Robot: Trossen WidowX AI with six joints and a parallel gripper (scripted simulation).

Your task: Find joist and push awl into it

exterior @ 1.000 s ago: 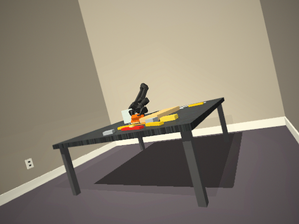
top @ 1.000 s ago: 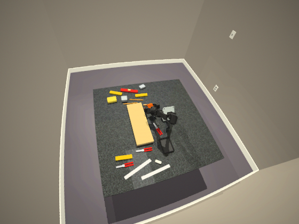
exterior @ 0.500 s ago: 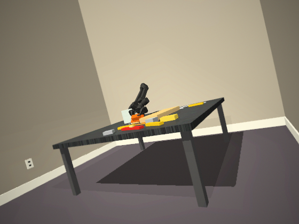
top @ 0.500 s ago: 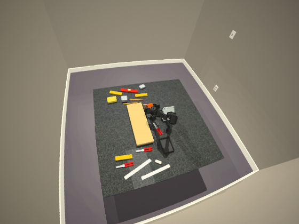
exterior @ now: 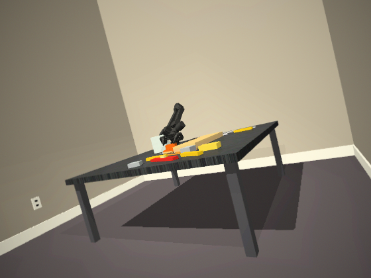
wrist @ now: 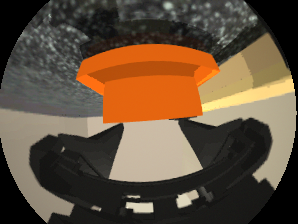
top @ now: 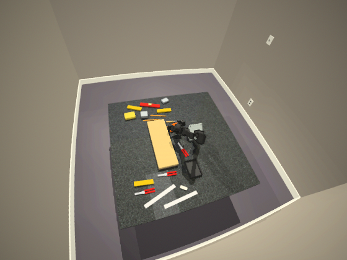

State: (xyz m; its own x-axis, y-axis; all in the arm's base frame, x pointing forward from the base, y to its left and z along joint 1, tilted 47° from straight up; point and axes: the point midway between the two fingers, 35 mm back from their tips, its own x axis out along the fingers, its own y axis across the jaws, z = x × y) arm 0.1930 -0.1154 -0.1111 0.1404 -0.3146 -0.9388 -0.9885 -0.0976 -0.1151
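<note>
The orange stud finder (top: 174, 124) (exterior: 170, 147) (wrist: 151, 97) stands on the table beside one end of the light wood floor panel (top: 162, 143) (exterior: 200, 140). My gripper (exterior: 171, 141) (wrist: 150, 123) is open and empty, pointing down at the stud finder. In the wrist view its fingertips are on either side of the stud finder's near edge; contact cannot be told. A thin tan-handled tool (top: 171, 121), perhaps the awl, lies just beyond the gripper, partly hidden. The dark tray (top: 199, 168) is beyond the panel's other end, to the right. The joist is hidden.
Red-handled tools (top: 184, 151) (top: 171, 173) (top: 150, 190) lie near the panel and front left. White strips (top: 160, 196) (top: 181, 200) lie in front. A red level (top: 150, 105) (exterior: 164, 159), yellow blocks (top: 129, 116) and grey blocks (top: 144, 114) lie at the back. A pale plate (top: 196, 126) (exterior: 157, 144) is beside the arm.
</note>
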